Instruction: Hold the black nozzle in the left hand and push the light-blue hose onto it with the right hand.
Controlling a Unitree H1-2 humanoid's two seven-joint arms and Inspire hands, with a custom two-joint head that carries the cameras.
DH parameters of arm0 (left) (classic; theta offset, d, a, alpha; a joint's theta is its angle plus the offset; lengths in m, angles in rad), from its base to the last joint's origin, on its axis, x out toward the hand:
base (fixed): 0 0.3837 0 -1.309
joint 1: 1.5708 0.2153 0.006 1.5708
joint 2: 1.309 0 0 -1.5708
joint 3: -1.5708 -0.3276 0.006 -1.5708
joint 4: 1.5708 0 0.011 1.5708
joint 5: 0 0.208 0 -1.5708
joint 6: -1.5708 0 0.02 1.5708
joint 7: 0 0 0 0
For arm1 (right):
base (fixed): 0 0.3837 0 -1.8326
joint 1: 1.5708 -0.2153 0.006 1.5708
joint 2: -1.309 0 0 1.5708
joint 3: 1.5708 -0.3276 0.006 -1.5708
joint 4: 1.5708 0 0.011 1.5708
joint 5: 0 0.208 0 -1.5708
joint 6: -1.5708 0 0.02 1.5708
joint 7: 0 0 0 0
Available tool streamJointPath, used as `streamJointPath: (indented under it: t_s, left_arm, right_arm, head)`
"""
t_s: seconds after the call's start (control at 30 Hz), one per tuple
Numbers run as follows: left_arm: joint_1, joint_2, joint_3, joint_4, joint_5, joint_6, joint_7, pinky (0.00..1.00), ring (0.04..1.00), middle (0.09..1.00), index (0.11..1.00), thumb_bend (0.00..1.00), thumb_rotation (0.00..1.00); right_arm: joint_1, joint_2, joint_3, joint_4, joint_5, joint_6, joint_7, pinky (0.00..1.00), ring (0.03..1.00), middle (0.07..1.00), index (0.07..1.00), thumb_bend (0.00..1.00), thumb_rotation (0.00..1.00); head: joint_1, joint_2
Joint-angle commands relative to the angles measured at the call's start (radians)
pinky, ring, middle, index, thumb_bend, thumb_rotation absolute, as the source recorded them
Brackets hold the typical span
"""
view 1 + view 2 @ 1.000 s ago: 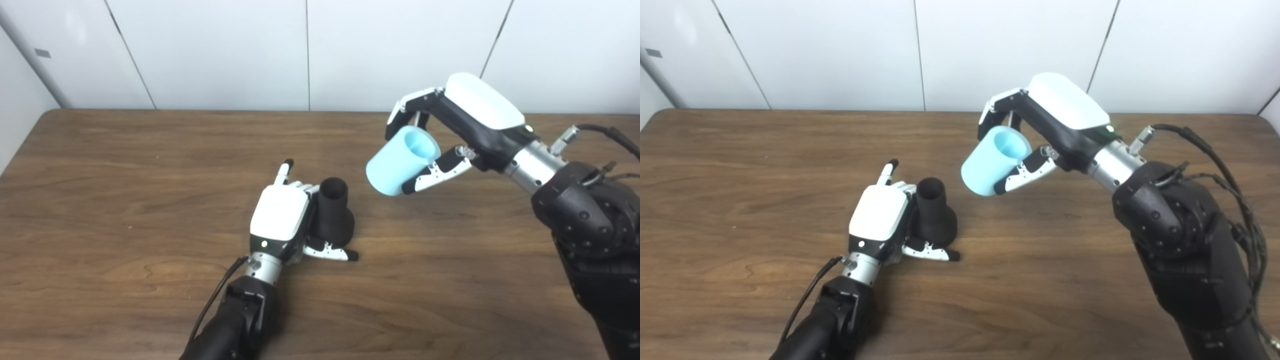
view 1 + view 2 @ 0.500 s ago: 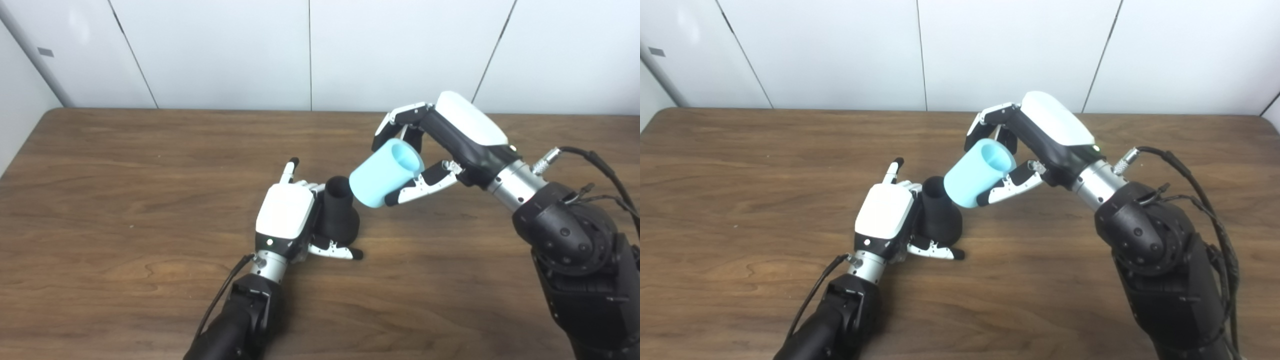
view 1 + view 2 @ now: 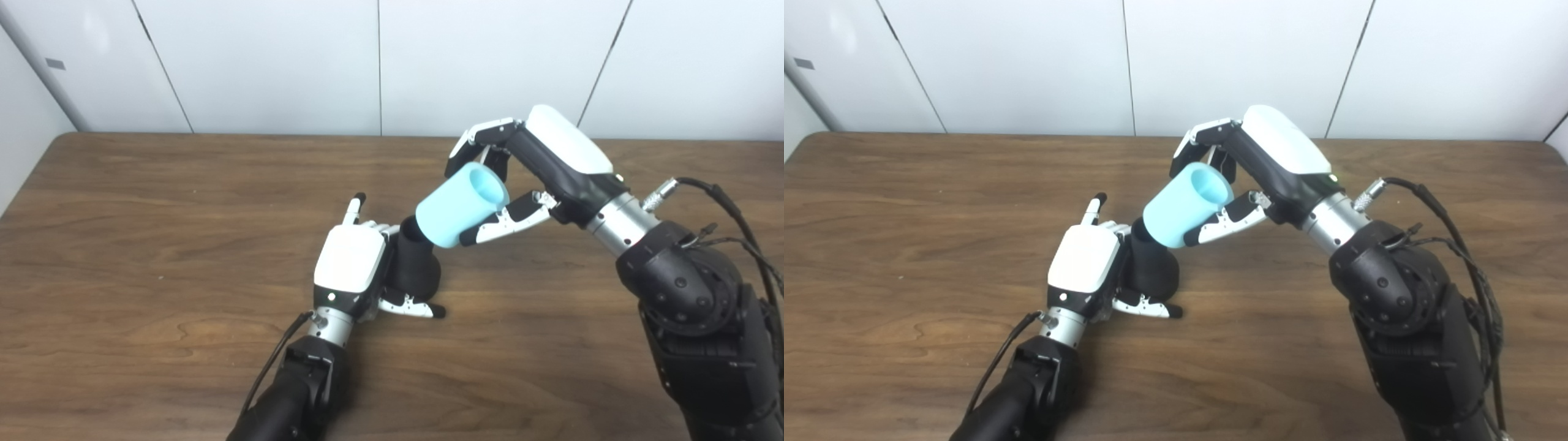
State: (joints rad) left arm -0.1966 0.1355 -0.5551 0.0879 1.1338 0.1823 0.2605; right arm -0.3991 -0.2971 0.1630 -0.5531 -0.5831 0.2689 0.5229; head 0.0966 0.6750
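- The left hand [image 3: 350,264], at centre frame, is wrapped around the black flared plastic nozzle [image 3: 418,269]; the nozzle stands upright on the brown wooden worktop [image 3: 153,245]
- The right hand [image 3: 539,168], right of centre, grips the short light-blue cylindrical hose [image 3: 460,205]; the hose is tilted, its lower end over the nozzle's top; whether it is seated I cannot tell

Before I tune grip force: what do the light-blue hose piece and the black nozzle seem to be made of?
The light-blue cylindrical hose piece looks like matte plastic or rubber: smooth, uniform, thick-walled, no gloss. The black flared nozzle looks like matte plastic or rubber: dull, no highlights. Neither visibly deforms in the right hand or the left hand; stiffness stays open.
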Motion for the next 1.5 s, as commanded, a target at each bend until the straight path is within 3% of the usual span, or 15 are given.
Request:
streamJointPath:
  t_s: [0.0,0.37,0.63,1.0,1.47]
  left_arm:
    - [0.144,-0.012,-0.070,0.139,0.007,-0.004,0.006,1.00,0.609,0.519,0.477,0.52,0.00]
    - [0.155,-0.018,-0.082,0.094,0.009,0.009,-0.021,1.00,0.618,0.534,0.467,0.52,0.00]
    - [0.158,-0.017,-0.088,0.074,0.004,0.012,-0.018,1.00,0.611,0.541,0.463,0.52,0.00]
    - [0.155,-0.020,-0.096,0.064,-0.001,0.022,-0.024,1.00,0.604,0.492,0.482,0.52,0.00]
    - [0.152,-0.026,-0.094,0.067,-0.008,0.017,-0.024,1.00,0.607,0.522,0.474,0.52,0.00]
  right_arm:
    - [-0.047,0.003,-0.014,-0.042,-0.008,-0.023,-0.043,0.32,0.397,0.511,0.490,0.50,0.00]
    - [-0.015,0.002,0.003,-0.003,-0.046,-0.084,-0.105,0.32,0.383,0.510,0.497,0.50,0.00]
    - [-0.002,0.011,0.019,0.028,-0.047,-0.067,-0.092,0.33,0.391,0.507,0.494,0.50,0.00]
    - [0.002,0.018,0.045,0.084,-0.063,-0.120,-0.132,0.31,0.386,0.507,0.491,0.50,0.00]
    - [-0.005,0.015,0.070,0.081,-0.046,-0.119,-0.122,0.33,0.392,0.509,0.490,0.50,0.00]
  head:
    - [-0.001,0.003]
    - [-0.003,0.013]
    - [-0.014,0.020]
    - [-0.017,0.026]
    - [-0.012,0.033]
